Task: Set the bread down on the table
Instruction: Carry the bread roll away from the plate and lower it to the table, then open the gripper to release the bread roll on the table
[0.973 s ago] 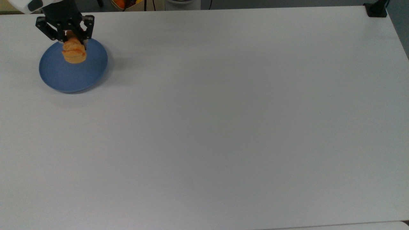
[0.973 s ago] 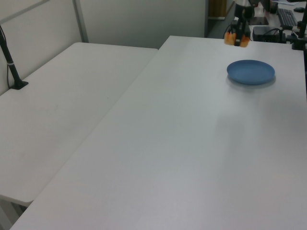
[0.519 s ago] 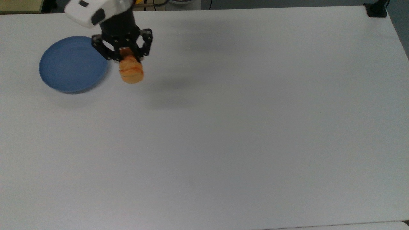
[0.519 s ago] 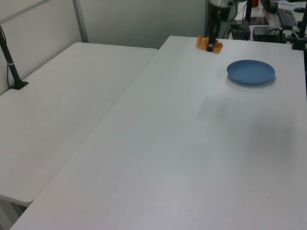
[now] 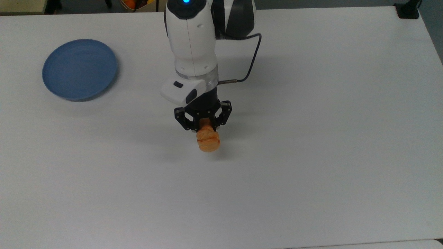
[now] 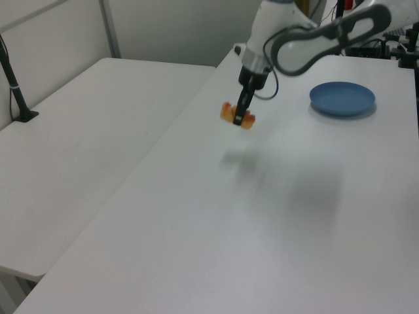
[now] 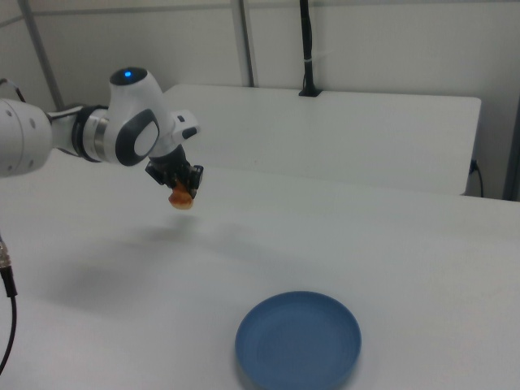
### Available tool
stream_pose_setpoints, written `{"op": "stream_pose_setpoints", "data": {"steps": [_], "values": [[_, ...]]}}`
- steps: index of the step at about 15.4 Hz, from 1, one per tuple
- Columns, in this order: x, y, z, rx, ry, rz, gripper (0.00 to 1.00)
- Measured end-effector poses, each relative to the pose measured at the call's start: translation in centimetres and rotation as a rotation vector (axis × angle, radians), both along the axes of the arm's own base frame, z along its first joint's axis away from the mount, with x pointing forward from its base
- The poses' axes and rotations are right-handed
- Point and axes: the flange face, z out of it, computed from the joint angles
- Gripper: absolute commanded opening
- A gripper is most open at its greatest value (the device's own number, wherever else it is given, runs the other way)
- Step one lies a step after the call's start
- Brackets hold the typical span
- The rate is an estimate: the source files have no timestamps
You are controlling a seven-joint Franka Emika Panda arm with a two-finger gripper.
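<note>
I have the gripper (image 5: 205, 128) pinched across the bread's (image 5: 208, 140) middle, well off the plate (image 5: 79, 69), above the table (image 5: 311, 138) (probably light, flaky, crushable).

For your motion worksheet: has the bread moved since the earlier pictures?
Yes. In the top view the bread has gone right and down, away from the plate.

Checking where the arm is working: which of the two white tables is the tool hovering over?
The table with the blue plate. The tool holds the bread above it; the adjoining table, on the left view's left, is apart.
</note>
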Motion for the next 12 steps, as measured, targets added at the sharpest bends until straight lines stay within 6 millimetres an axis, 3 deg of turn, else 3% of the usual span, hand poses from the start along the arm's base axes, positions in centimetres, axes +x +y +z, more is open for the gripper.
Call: {"op": "stream_pose_setpoints", "data": {"steps": [4,7,9,10,11,12], "values": [[0.7,1.5,-4.3,-0.007,-0.006,0.015,0.4],[1.0,1.8,-6.4,-0.011,-0.002,0.019,0.45],[1.2,1.8,-7.0,-0.01,-0.014,0.018,0.68],[1.2,1.9,-7.1,-0.01,-0.018,0.018,0.88],[1.3,1.9,-7.1,-0.01,-0.019,0.018,1.0],[1.3,1.9,-7.1,-0.01,-0.02,0.018,1.0]]}}
